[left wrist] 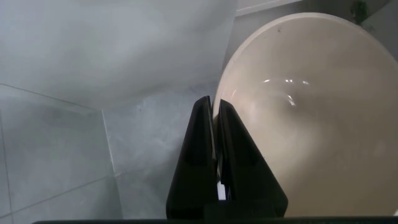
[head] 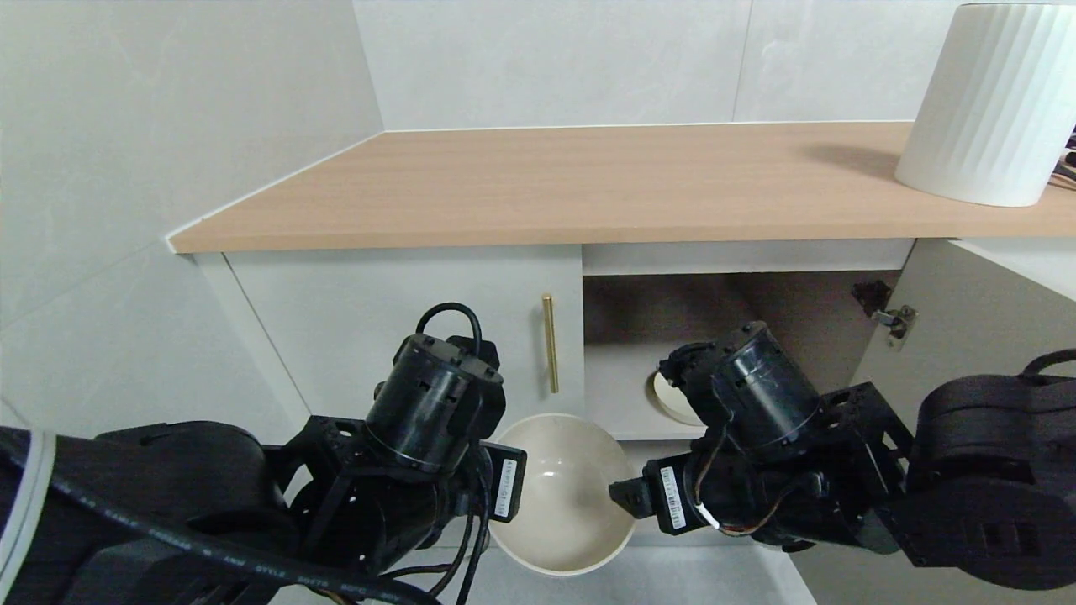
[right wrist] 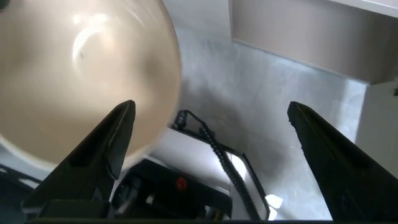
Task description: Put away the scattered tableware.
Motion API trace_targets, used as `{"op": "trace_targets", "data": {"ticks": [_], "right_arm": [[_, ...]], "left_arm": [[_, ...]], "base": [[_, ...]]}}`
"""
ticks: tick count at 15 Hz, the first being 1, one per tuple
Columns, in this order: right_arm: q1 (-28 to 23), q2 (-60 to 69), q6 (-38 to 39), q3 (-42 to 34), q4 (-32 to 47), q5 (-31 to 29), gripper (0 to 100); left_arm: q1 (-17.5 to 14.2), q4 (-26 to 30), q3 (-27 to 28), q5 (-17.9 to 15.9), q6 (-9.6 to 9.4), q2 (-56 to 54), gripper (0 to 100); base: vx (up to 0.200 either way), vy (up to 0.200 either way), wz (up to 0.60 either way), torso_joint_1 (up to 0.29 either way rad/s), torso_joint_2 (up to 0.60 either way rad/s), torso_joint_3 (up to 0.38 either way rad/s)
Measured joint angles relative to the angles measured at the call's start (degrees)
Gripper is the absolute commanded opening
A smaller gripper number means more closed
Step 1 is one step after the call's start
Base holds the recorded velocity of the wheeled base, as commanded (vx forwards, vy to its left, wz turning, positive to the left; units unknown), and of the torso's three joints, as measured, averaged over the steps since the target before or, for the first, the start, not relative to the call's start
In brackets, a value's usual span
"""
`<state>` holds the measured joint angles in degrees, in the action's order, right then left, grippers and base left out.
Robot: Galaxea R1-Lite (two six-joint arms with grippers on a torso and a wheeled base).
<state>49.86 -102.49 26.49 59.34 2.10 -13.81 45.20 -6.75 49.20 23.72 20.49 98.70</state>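
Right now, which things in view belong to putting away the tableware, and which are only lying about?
For the job: cream bowl, gripped at its rim by the left gripper, jaws shut; right gripper, jaws open beside the bowl; open cabinet; plate inside it.

Just lying about: white ribbed container on the countertop; gold door handle.

No text can be read in full. A white left-hand label [head: 505,487] is fixed to the side of the left tool [left wrist: 216,109], near the centre of the scene. Fine dark print is carried on it, but the characters cannot be resolved. A matching right-hand label [head: 673,497] is fixed to the right tool [right wrist: 211,109]; its print is equally too small. A row of white lettering is printed along the black cable [head: 210,550] at the near left and is only partly legible.
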Motion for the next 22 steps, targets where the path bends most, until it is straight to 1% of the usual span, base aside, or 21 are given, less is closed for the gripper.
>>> {"op": "trace_targets", "data": {"ticks": [5,6,8,16,17,22], "right_arm": [[0.05,-1.93,1.65,0.29,-1.61,-0.06,100],[0.05,-2.34,1.67,0.29,-2.05,-0.06,0],[0.05,-3.13,1.97,0.38,-3.22,-0.09,0],[0.46,-3.96,2.13,0.29,-3.32,-0.04,0],[0.49,-3.96,2.11,0.29,-3.32,-0.04,0],[0.09,-4.6,2.4,0.3,-3.54,-0.3,0]], "left_arm": [[0.52,0.0,0.0,0.04,0.04,0.04,0],[0.57,0.02,0.0,0.06,0.02,0.04,0],[0.68,0.0,0.0,0.06,0.04,-0.02,0],[0.83,0.0,-0.15,0.11,-0.07,-0.07,0],[0.83,-0.02,-0.44,0.15,-0.38,-0.07,100],[0.83,-0.06,-0.5,0.74,-0.11,-0.6,100]], "base": [[0.0,0.0,0.0,0.0,0.0,0.0],[0.0,0.0,0.0,0.0,0.0,0.0],[0.0,0.0,0.0,0.0,0.0,0.0],[0.0,0.0,0.0,0.0,0.0,0.0],[0.0,0.0,0.0,0.0,0.0,0.0],[0.0,0.0,0.0,0.0,0.0,0.0]]}}
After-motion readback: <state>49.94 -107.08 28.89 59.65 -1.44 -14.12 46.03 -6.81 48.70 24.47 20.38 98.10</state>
